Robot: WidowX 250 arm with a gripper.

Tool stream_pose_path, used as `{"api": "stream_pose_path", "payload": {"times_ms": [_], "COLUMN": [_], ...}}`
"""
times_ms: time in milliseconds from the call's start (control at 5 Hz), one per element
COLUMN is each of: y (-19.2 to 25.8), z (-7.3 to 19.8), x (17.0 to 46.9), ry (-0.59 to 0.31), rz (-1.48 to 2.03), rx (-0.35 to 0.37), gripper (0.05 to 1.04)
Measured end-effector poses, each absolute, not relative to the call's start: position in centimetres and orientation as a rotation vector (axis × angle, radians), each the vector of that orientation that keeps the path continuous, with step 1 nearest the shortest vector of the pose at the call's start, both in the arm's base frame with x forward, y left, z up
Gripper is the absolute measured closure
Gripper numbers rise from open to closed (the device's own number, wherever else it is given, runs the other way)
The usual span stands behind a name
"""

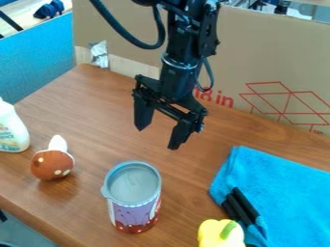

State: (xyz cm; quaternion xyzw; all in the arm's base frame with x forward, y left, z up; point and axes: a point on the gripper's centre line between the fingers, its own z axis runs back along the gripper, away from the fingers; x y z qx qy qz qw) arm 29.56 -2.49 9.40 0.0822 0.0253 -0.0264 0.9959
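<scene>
Well, can (133, 195): upright on counter (97, 111), nr edge at view's bottom, apart from gripper (158, 137); grey lid (134, 182) on, small tab at view's L.
Handling: prob. light-to-mod. wt., depends on contents; stiff wall, smooth so maybe slippery; not v. fragile, could tip if nudged up high.
Hold: upper body just under lid, either side, clear of tab.
Arm (179, 62): comes in from top, wrist approx. vertical, slight tilt; hangs over counter, beyond can.
Fingers (143, 118): wide apart, pointing down, nothing betw. them.
Nearby: brown toy (53, 164) L of can; blue cloth (283, 188) R, w/ yellow pepper (220, 234) beside.
</scene>
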Motion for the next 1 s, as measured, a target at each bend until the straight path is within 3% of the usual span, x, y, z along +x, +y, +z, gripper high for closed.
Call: {"api": "stream_pose_path", "payload": {"times_ms": [200, 400, 600, 800, 1000], "y": [-2.5, -2.7, -2.7, -2.4, -2.5], "z": [8.7, 8.9, 10.9, 11.4, 10.7], "x": [29.3, 28.5, 27.5, 25.5, 23.1], "ry": [0.075, 0.025, -0.060, -0.087, -0.051], "rz": [-0.051, -0.082, -0.082, -0.084, -0.129], "rx": [0.161, 0.060, 0.057, 0.062, 0.100], "gripper": [0.081, 0.081, 0.081, 0.081, 0.081]}}
